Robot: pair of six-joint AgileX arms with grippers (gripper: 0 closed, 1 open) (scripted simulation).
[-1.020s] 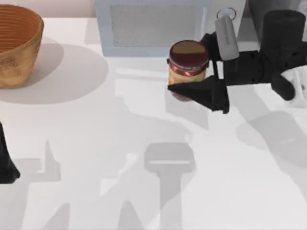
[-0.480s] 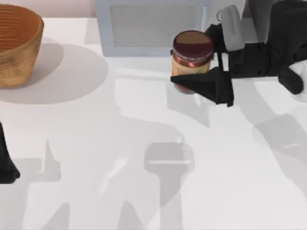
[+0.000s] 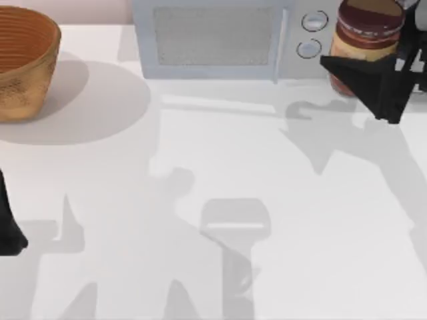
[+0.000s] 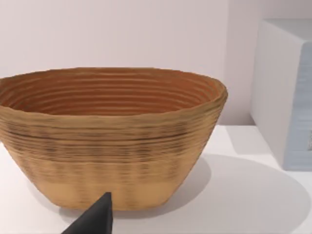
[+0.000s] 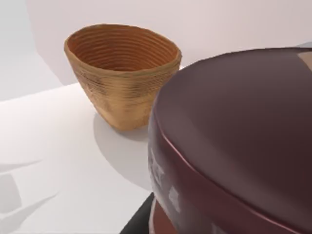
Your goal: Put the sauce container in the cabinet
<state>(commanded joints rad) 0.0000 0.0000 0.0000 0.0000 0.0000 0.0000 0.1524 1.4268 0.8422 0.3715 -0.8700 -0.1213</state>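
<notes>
Holding the jar aloft beside the microwave

Pinching the sauce container (image 3: 365, 40) from the side, the right gripper (image 3: 377, 70) sits at the far right of the tabletop (image 3: 220, 173), its dark finger (image 3: 363, 83) laid across the jar's lower body. The jar stands upright with its maroon lid (image 5: 243, 141) uppermost, just to the right of the white microwave (image 3: 213, 40) and close by its two round knobs (image 3: 313, 21). Its shadow falls on the tabletop well below and left of it, which suggests the jar is lifted clear of the surface.

A woven basket (image 3: 23, 63) stands at the far left of the tabletop, well apart from the jar; in the right wrist view it sits beyond the lid (image 5: 122, 73), with bare tabletop between them. The microwave lies between basket and jar along the back edge.

The left gripper (image 3: 8, 227) is parked at the left edge, facing the basket (image 4: 112, 136); I cannot tell how its fingers stand.
</notes>
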